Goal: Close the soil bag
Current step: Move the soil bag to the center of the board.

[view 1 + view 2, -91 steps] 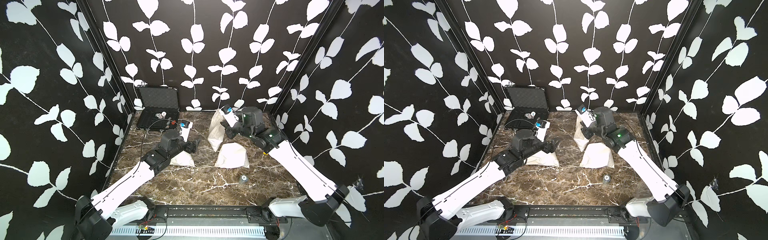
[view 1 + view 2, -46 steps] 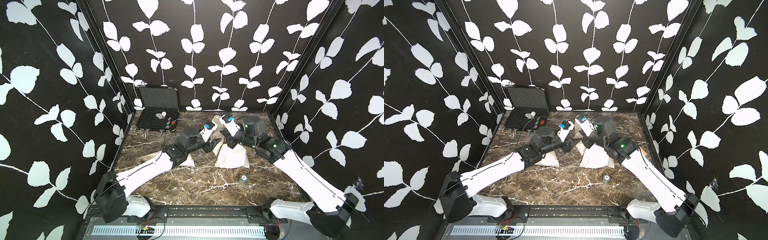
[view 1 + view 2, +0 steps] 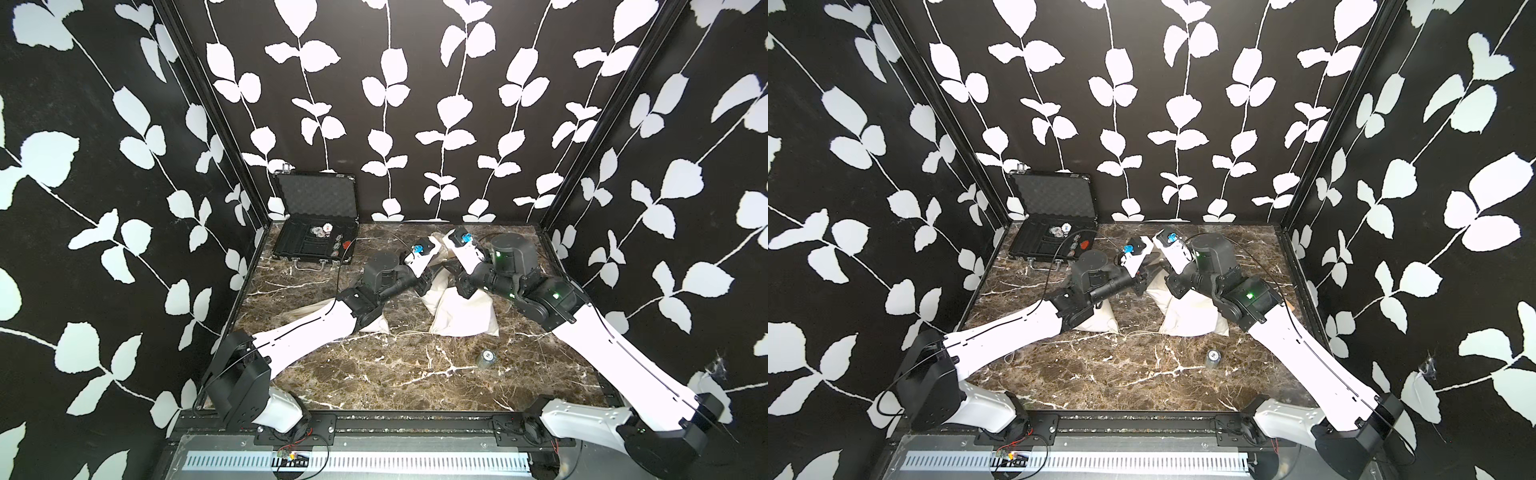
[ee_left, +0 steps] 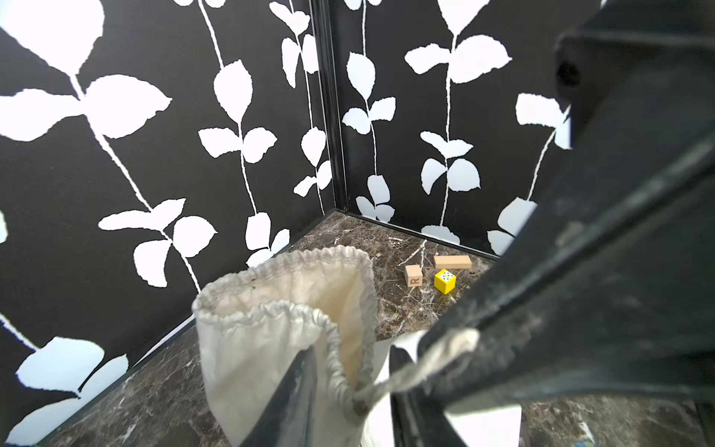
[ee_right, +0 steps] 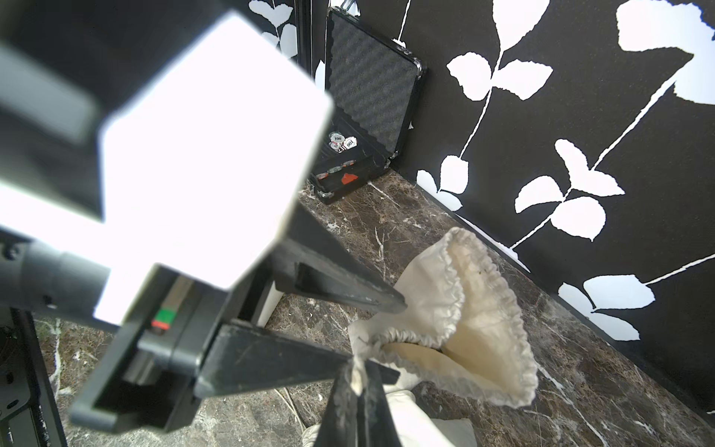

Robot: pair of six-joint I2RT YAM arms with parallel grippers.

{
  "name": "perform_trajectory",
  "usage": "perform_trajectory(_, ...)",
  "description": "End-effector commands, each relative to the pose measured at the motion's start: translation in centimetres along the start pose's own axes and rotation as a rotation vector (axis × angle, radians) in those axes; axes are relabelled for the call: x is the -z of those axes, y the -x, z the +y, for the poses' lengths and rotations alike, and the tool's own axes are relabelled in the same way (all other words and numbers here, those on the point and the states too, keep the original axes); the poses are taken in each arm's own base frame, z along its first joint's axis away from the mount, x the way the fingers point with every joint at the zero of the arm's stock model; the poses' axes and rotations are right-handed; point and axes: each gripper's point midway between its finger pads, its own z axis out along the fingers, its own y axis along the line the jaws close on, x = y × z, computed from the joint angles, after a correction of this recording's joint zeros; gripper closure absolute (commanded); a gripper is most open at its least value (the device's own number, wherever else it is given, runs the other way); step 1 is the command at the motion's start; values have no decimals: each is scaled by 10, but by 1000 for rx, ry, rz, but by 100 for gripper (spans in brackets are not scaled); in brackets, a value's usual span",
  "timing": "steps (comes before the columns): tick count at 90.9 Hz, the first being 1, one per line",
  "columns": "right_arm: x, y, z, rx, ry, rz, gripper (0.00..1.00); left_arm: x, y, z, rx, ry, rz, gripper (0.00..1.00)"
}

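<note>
Both top views: a brown marble surface inside black leaf-patterned walls; the soil bag stands near the back edge, at the middle. Left wrist view: the left pincer straddles its rim, jaws narrowly apart. Right wrist view: the right pincer clamps the cord. A second earlier the left pincer was away from the bag.

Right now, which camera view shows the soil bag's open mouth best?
Right wrist: the bag mouth gapes wide, rim nearly complete. Left wrist shows it partly behind the left gripper. In both top views the arms mostly hide it.
</note>
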Motion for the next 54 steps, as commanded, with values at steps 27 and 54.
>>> perform_trajectory(27, 67, 65, 9, 52, 26, -195, 100, -24, -67, 37, 36, 214, 148, 90)
perform_trajectory(54, 139, 101, 8, 76, -31, -365, 100, -26, -172, 71, 100, 462, 372, 82)
